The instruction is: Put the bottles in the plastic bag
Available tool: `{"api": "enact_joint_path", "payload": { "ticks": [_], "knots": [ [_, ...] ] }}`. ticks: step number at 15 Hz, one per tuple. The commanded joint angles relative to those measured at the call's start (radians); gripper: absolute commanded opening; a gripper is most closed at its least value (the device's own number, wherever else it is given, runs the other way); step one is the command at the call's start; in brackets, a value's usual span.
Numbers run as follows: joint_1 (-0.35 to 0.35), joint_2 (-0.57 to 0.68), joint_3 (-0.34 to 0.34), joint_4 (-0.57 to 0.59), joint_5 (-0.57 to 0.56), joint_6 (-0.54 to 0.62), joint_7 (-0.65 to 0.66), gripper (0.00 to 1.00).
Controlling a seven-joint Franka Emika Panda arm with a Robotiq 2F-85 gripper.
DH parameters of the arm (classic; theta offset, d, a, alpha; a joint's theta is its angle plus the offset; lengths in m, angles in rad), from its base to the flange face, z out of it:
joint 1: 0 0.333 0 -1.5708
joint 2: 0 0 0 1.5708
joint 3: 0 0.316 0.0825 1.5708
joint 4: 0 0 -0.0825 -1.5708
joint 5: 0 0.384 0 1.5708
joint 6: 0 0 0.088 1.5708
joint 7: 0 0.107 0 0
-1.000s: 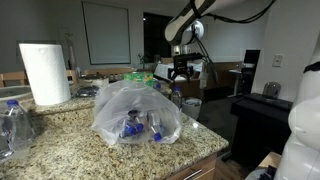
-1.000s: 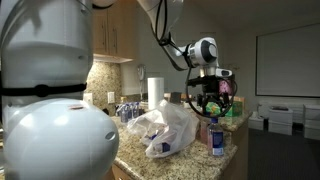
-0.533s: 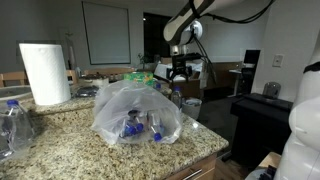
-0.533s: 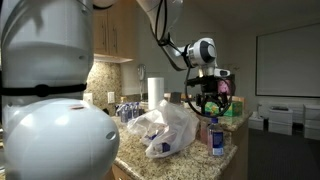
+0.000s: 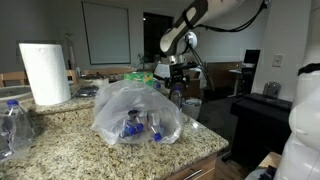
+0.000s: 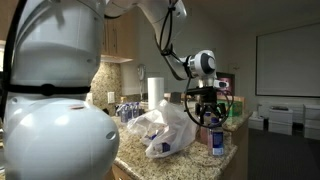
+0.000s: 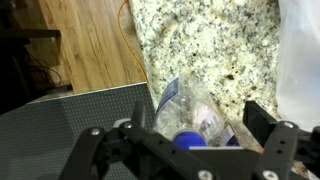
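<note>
End effector (image 7: 185,142) hangs with its jaws wide apart, gripping nothing, over a bottle (image 7: 198,118) that stands upright, blue cap uppermost, at the tabletop (image 7: 200,40) edge. The exterior views show the plastic bag (image 5: 135,105) just beside it, holding more bottles (image 5: 135,128); its print is too blurred to read.
</note>
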Motion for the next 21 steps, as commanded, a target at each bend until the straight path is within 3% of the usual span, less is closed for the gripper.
{"api": "enact_joint_path", "payload": {
  "ticks": [1,12,13,15,21],
  "knots": [
    [-0.007,0.036,-0.014,0.041,0.016,0.017,0.022,1.0],
    [-0.009,0.081,-0.021,0.127,0.113,-0.028,0.007,1.0],
    [-0.01,0.082,-0.022,0.133,0.116,-0.029,0.006,0.76],
    [-0.01,0.086,-0.022,0.147,0.12,-0.047,0.001,0.67],
    [-0.012,0.099,-0.021,0.173,0.126,-0.151,-0.009,0.26]
  ]
}}
